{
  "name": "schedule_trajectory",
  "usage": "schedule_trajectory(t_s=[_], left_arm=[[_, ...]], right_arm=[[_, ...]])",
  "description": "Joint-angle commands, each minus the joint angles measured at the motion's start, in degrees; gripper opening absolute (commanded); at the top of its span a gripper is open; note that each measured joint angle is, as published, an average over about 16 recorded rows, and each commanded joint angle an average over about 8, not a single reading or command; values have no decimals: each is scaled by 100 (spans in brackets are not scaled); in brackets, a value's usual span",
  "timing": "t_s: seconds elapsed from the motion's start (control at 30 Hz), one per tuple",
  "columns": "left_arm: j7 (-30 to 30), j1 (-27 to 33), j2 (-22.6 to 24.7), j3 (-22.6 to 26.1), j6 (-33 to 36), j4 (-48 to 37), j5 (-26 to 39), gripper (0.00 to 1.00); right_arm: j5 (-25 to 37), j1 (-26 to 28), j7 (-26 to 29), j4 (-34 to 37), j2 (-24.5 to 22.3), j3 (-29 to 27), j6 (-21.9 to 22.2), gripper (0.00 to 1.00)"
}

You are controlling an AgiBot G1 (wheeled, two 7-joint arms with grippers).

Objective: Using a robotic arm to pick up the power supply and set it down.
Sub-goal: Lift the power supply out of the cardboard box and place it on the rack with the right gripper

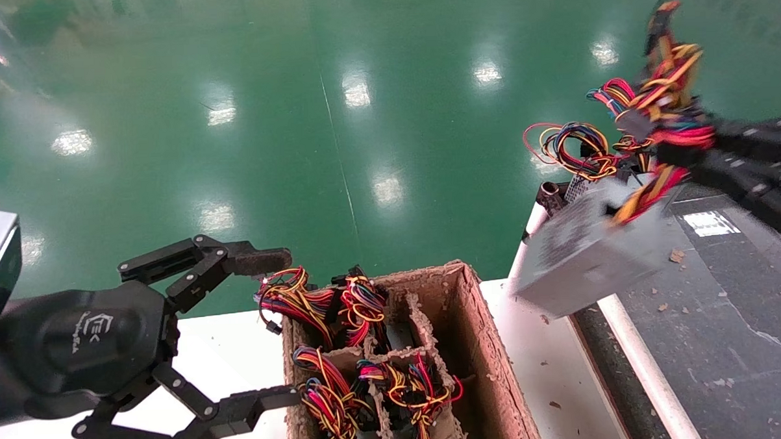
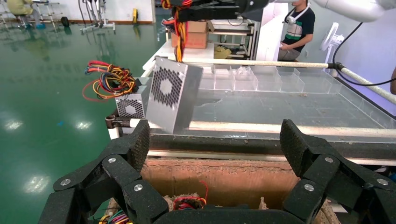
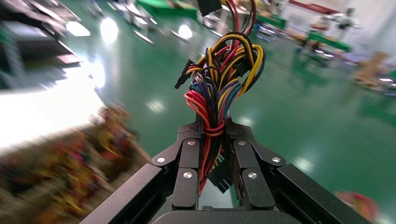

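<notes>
At two o'clock, the glossy black right tool [image 3: 214, 140] pinches the small grey metal power supply's [image 1: 589, 248] wires; left tool [image 1: 271, 327] spread at eight o'clock.

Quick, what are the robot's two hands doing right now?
Left gripper: open, empty, beside the cardboard box.
Right gripper: shut on the power supply wires, box dangling above the conveyor.

So the right claw [image 3: 212, 140] has its two black fingers [image 3: 187, 161] squeezed tight on a bundle of red, yellow, black and blue wires [image 3: 219, 88], with glossy green floor [image 3: 299, 102] behind.
</notes>
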State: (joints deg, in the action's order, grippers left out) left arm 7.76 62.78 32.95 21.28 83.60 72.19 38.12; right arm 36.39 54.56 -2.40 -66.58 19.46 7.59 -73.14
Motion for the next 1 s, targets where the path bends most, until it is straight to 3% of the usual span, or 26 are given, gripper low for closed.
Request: schedule_trajectory(t_s=[0.03, 0.47, 0.7, 1.0], left_arm=[[0, 0, 0, 0, 0, 0, 0, 100], [0, 0, 0, 1, 0, 0, 0, 100], [0, 0, 0, 1, 0, 0, -1, 100], [-1, 0, 0, 1, 0, 0, -1, 100]], right_arm=[[130, 33, -143, 154, -131, -63, 103, 0], [841, 58, -683, 1304, -491, -45, 538, 0], [1475, 525, -759, 1666, -201, 282, 766, 0], [2519, 1562, -868, 2170, 424, 822, 1020, 0]])
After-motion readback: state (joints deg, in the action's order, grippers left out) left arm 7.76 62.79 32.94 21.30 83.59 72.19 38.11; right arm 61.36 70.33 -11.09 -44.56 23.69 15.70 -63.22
